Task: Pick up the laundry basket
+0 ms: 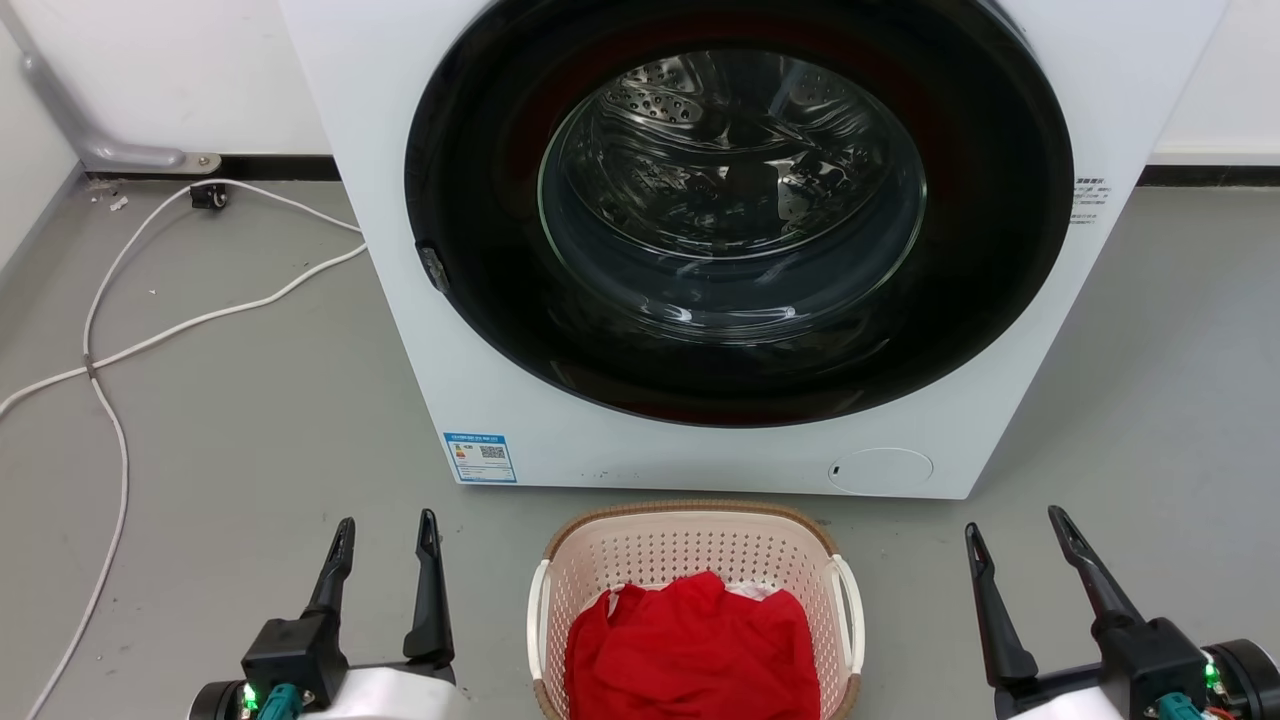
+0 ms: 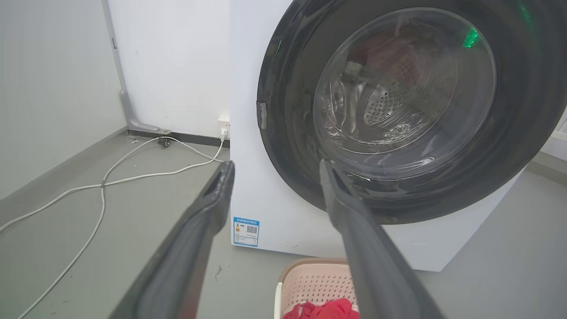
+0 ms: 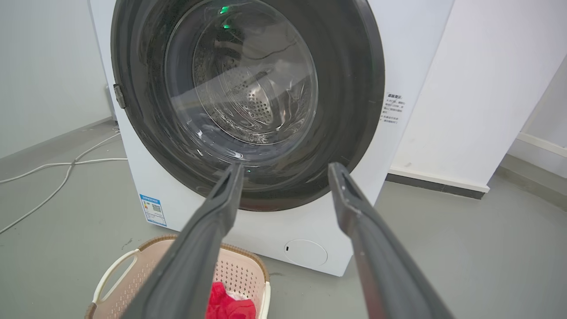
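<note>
Hovering open and empty, the left gripper [image 1: 387, 520] and right gripper [image 1: 1015, 522] flank the basket [image 1: 690, 508]. It sits on the floor between them, roughly midway and touching neither, with the washer [image 1: 520, 400] just ahead of it and of both sets of fingertips. The left handle [image 1: 537, 620] lies inboard of the left gripper, and the right handle [image 1: 852, 610] inboard of the right. A red cloth [image 1: 690, 650] is heaped inside.

The main risk looks like uneven contact. If one gripper arrives first, it could shove the light basket sideways, away from the other. The handles are thin, so long fingers may slip off or snag the perforated wall. Lifting one side higher would tilt the basket and spill the cloth. Reaching too far forward could knock the washer.
</note>
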`<state>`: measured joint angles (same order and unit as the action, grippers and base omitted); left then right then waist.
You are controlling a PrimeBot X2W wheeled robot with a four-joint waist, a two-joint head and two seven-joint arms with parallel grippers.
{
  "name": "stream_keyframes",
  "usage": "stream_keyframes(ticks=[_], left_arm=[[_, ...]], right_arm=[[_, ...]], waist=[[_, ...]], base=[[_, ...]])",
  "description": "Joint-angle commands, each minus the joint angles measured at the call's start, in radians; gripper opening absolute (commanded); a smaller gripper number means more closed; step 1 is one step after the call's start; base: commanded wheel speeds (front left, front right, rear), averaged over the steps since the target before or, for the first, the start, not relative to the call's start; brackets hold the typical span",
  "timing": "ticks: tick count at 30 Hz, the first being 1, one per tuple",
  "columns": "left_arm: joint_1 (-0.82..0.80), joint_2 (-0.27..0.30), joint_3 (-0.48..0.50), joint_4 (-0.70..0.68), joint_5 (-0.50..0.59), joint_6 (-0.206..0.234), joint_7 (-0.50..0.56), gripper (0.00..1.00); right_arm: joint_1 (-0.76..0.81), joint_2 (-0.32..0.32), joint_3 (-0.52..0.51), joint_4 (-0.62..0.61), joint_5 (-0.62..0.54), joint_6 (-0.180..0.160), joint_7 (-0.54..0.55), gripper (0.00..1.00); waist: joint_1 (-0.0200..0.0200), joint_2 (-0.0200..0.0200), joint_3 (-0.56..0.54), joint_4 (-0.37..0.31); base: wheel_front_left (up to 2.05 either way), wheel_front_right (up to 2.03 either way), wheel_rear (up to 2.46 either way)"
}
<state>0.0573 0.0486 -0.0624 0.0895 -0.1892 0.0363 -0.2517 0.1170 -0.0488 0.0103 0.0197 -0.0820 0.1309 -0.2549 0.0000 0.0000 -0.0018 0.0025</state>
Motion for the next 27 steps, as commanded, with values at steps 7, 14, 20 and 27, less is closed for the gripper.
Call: stream_keyframes(ticks=[7,14,20,27], left_arm=[[0.016,0.003,-0.005,0.001,0.036,0.012,-0.016,1.0],[0.017,0.003,-0.005,0.005,0.034,0.017,-0.015,1.0],[0.015,0.003,-0.004,0.007,0.033,0.018,-0.015,1.0],[0.014,0.003,-0.003,0.008,0.035,0.017,-0.014,1.0]], right_arm=[[0.017,-0.002,0.0,-0.003,-0.034,0.0,-0.011,1.0],[0.017,-0.002,-0.004,0.002,-0.029,0.0,-0.011,1.0],[0.018,-0.002,-0.005,0.003,-0.029,0.0,-0.011,1.0],[0.019,-0.002,-0.002,0.001,-0.028,0.0,-0.011,1.0]], waist=[[0.0,0.0,-0.001,0.0],[0.0,0.0,0.002,-0.001],[0.0,0.0,0.003,0.0],[0.0,0.0,0.005,0.001]], base=[[0.0,0.0,0.0],[0.0,0.0,0.0],[0.0,0.0,0.0],[0.0,0.0,0.0]])
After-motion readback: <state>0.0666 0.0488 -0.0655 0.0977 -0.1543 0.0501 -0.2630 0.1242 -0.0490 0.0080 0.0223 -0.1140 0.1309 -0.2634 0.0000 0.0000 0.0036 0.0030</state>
